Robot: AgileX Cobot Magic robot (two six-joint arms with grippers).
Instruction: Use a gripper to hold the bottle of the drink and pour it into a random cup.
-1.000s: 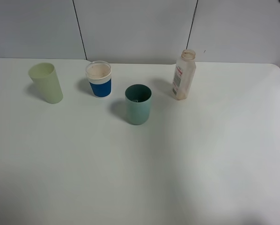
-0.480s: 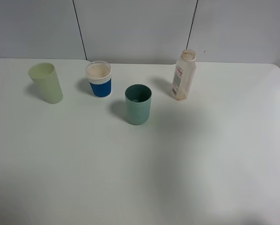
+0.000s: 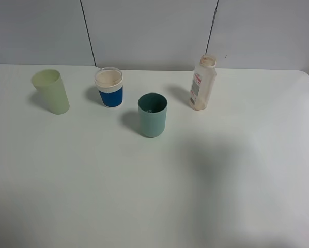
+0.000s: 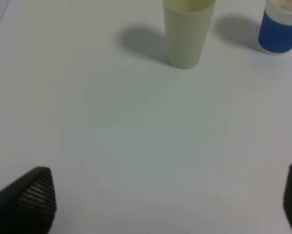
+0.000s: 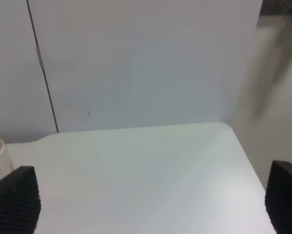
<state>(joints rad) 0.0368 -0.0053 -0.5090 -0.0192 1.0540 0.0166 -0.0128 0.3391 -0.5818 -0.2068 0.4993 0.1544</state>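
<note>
So the white table (image 3: 144, 196) was mostly bare. The bottle (image 3: 202, 82) stood far right, the cup (image 3: 152, 114) mid-table left of it. My right gripper (image 5: 146, 204) and left gripper (image 4: 168, 204) both hung spread wide, holding nothing.

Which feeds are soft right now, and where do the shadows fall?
Exterior high view: sharp, each shadow left of its object, as beside the teal-green plastic tumbler. Left wrist view: soft, pale yellow-green tumbler slightly blurred. Right wrist view: black fingers blurred at the edges.
</note>
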